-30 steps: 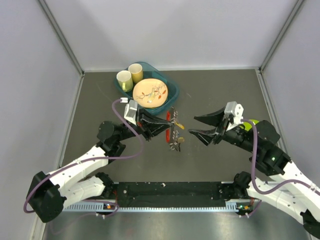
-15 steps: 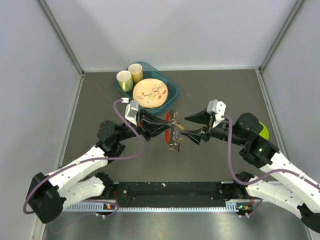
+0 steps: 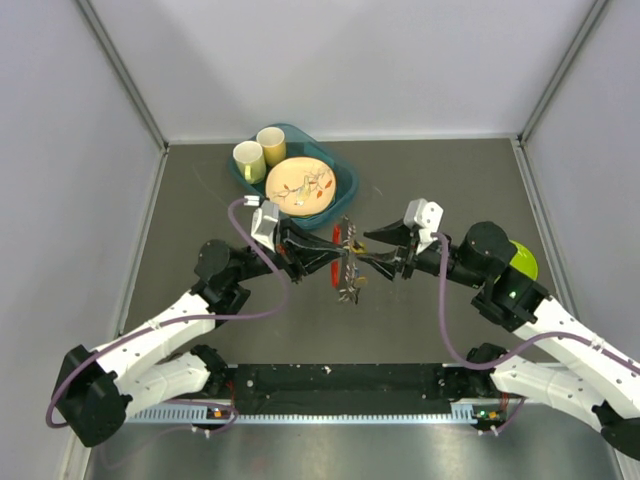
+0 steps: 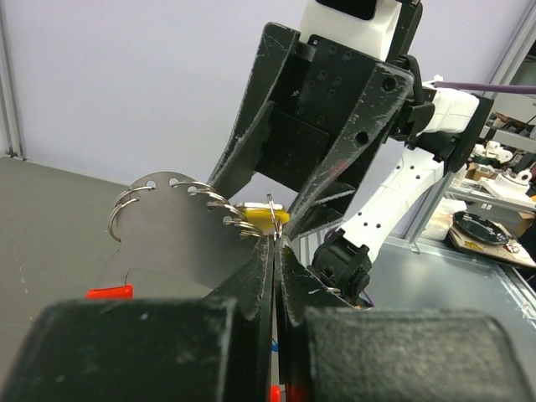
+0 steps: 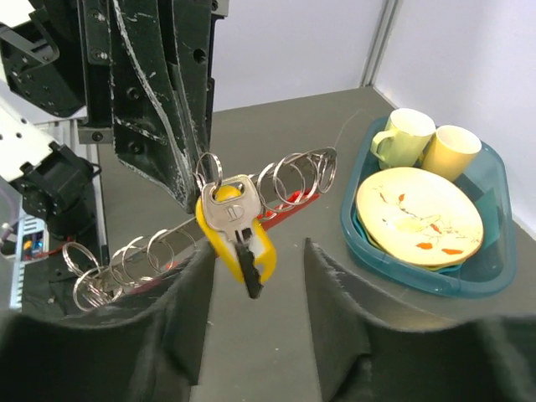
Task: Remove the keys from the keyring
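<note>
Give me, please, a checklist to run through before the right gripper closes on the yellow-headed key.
1. The left gripper is shut on the keyring: ok.
2. The right gripper is open, its fingers apart: ok.
3. The yellow-headed key hangs between the right fingers, untouched: ok.
4. The key is threaded on its ring: ok.
5. The other keys are out of the right fingers' way: ok.

- One keyring [image 4: 180,230], a flat grey metal plate, sat at the left gripper [image 4: 275,244] tips.
- One yellow-headed metal key [image 5: 234,219] hung between the right gripper [image 5: 257,249] fingers.
- Beyond that gripper stood two ceramic cups, a pale green mug [image 5: 402,134] and a yellow mug [image 5: 450,146], with one cream patterned plate [image 5: 419,213] and one teal plastic tub [image 5: 498,226].
</note>
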You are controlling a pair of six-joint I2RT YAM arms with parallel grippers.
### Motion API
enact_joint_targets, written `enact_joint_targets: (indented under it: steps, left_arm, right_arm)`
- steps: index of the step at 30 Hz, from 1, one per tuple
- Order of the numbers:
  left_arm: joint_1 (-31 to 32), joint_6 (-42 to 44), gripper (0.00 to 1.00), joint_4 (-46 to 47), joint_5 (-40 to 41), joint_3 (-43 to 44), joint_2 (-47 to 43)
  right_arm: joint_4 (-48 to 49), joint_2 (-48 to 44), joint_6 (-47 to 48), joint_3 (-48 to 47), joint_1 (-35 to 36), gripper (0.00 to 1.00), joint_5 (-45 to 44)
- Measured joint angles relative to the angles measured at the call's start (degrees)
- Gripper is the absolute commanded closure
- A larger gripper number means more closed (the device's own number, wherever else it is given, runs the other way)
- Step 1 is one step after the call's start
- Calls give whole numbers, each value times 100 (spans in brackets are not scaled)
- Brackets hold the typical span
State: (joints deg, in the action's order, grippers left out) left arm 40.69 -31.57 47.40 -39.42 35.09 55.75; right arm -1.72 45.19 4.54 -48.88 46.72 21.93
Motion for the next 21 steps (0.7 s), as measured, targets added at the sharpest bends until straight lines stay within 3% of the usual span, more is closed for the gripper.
enact_joint_targets:
  steps: [1,4,5,21]
  left_arm:
    - [0,9,100,-26,0,15,0]
    - [-2,50,100,-101,2,48,0]
    - [-7,68,100,-122,4,50,-2]
    - [-22,444,100,-870,485,310,-142]
  right_arm:
    - [2,7,31,0,4,77,-31]
    - [26,7,57,0,13,97,-195]
    - [39,2,81,0,15,100,-254]
    - [168,-468,-63,400,79,100,-767]
